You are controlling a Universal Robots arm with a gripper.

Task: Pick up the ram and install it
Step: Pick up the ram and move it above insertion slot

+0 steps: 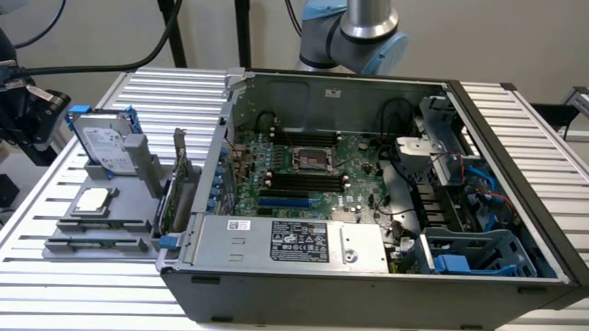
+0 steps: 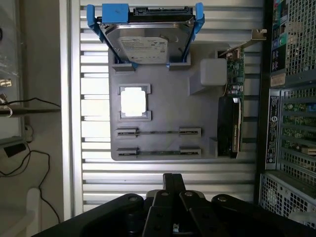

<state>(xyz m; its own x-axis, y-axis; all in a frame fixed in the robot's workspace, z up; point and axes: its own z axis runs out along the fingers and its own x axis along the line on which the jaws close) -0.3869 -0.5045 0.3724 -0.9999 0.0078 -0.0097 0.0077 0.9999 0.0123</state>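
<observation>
**Pincer shut and empty, ram waiting in the tray**

The pincer [image 2: 174, 180] is closed on nothing and hovers over the slatted bench [image 2: 98, 173], just short of the grey tray [image 2: 168, 106]. The ram [image 2: 158, 151] stands on edge in the tray holder nearest the pincer, with the CPU [image 2: 133, 101] further in. The ram looks light, thin and stiff, but fragile. It is probably best pinched across its flat faces at mid-length, clear of the contact edge, and kept square.

My black gripper [image 2: 174, 178], grey tray [image 2: 163, 103], silver hard drive [image 2: 145, 47] in a blue frame [image 2: 113, 11], green board [image 1: 357, 150] in dark case [image 1: 368, 298], silver striped table [image 2: 163, 173]
</observation>
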